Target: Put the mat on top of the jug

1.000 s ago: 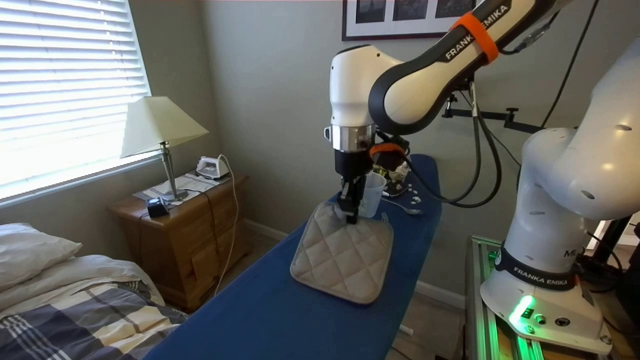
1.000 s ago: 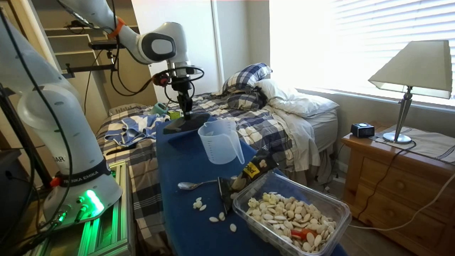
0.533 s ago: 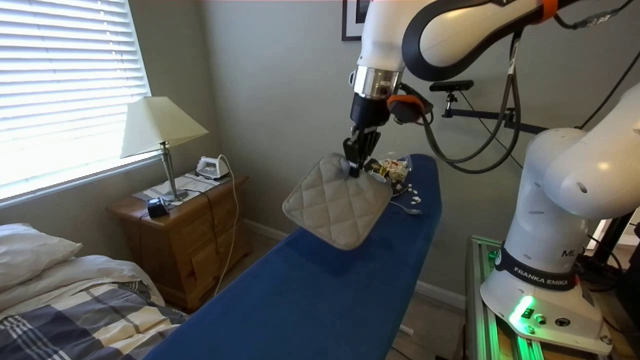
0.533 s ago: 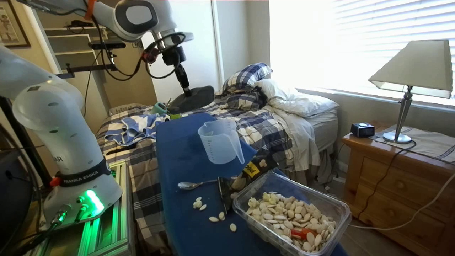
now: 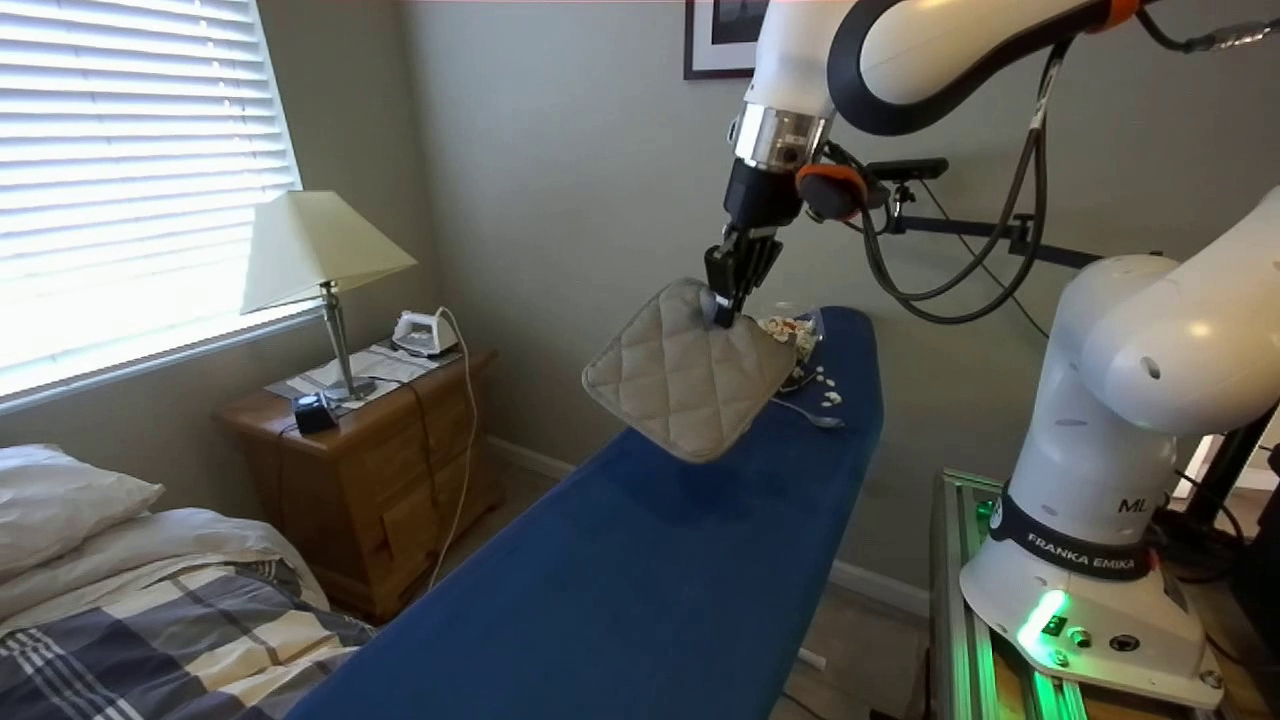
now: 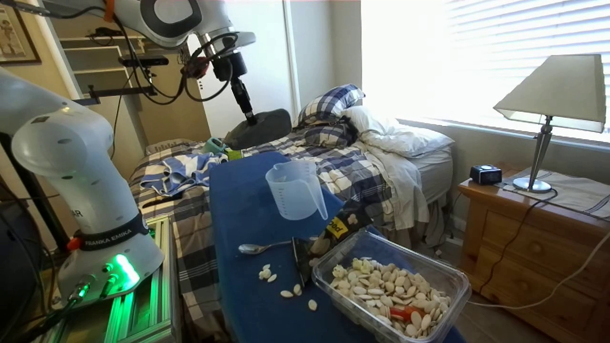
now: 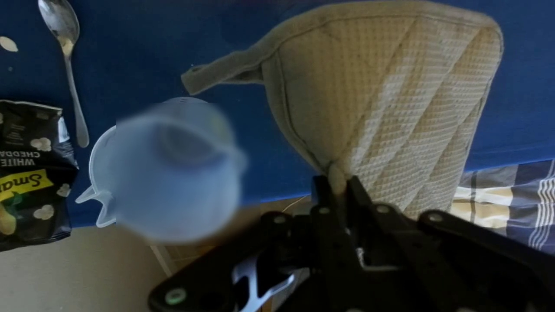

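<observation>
Robot's gripper (image 7: pixel 338 181) narrow, pinching a fold at the edge of the mat (image 5: pixel 690 375). Mat beige, quilted, tilted, most of it hanging down from the grip, clear of the blue desk (image 5: pixel 600 600). It is off to one side of the jug (image 6: pixel 291 193); in the wrist view I make out a gap between the two. Cloth loop (image 7: pixel 221 74) on the mat's edge pokes out on the jug's side.

Jug: whitish see-through plastic, upright on the desk, markings on its wall; part of it blurred in the wrist view.

Around the jug: metal spoon (image 6: pixel 257 248) lying near it; loose pale seeds (image 6: pixel 286 294) scattered farther from it than the spoon. Black snack bag (image 7: pixel 34 145) close beside the jug; touching or not, I can't tell. Clear tub (image 6: pixel 364 245) of pale seeds past the bag, counting from the jug, something red among them.

Farther out from the jug: arm's white base (image 5: pixel 1085 610), glowing green; bed (image 5: pixel 170 650) with plaid cover; wooden nightstand (image 5: pixel 340 500) bearing lamp (image 5: pixel 320 255), white iron (image 5: pixel 424 336) and small black box (image 5: pixel 315 414).
</observation>
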Available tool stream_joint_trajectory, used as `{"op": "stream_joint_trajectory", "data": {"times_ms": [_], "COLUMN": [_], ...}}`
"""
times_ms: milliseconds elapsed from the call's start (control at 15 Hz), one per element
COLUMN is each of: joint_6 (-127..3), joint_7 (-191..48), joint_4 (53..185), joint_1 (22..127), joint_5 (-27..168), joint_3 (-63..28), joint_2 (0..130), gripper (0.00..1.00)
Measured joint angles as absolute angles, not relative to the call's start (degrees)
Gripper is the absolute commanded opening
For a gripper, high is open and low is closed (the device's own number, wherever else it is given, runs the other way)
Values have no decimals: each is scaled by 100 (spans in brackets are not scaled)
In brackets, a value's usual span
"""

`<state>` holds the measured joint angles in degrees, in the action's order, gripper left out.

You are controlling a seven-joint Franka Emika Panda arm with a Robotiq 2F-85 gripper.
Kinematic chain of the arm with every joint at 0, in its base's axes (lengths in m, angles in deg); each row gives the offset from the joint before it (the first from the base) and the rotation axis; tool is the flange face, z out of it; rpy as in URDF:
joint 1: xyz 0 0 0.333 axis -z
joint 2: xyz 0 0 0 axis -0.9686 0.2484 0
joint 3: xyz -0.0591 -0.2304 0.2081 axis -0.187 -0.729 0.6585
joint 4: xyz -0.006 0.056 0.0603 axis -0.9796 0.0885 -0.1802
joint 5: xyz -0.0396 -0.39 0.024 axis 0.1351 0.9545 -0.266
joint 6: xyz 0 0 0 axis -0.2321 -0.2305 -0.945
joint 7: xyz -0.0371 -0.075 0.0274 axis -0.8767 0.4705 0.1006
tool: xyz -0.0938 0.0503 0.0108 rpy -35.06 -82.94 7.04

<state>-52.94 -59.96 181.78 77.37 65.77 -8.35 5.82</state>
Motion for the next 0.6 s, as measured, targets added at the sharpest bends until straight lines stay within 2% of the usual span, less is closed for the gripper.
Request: {"op": "stream_joint_trajectory", "data": {"times_ms": [600], "joint_6": [-5195], "joint_7": [-6032], "joint_4": [18052], "joint_1": [8331], "joint_5": [6732], "joint_3": [-1090], "joint_2": [514], "gripper": [3]}}
